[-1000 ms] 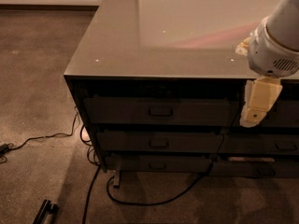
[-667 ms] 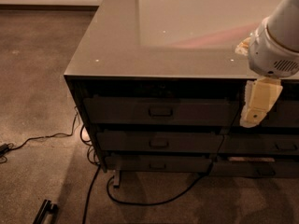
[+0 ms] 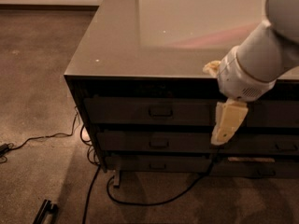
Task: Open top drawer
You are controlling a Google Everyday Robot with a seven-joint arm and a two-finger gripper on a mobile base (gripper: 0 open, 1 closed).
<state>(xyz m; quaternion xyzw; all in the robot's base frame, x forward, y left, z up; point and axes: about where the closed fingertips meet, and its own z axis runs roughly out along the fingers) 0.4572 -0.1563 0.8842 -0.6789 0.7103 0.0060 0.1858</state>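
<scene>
The top drawer (image 3: 121,111) is the wide dark front just under the cabinet top, and it sits closed, flush with the ones below. Its small rectangular pull handle (image 3: 160,111) is at the centre. My gripper (image 3: 227,122) hangs on the white arm (image 3: 261,55) in front of the drawer's right end. It is to the right of the handle and slightly lower, reaching down over the second drawer front. It holds nothing that I can see.
Two slimmer drawers (image 3: 159,143) lie below the top one, and narrower drawers (image 3: 280,146) fill the right column. The glossy cabinet top (image 3: 154,36) reflects light. Black cables (image 3: 140,202) trail over the floor in front and to the left. A dark bar (image 3: 44,212) lies at the bottom left.
My arm and gripper have moved left and slightly down, towards the top drawer's handle. The drawers have not moved.
</scene>
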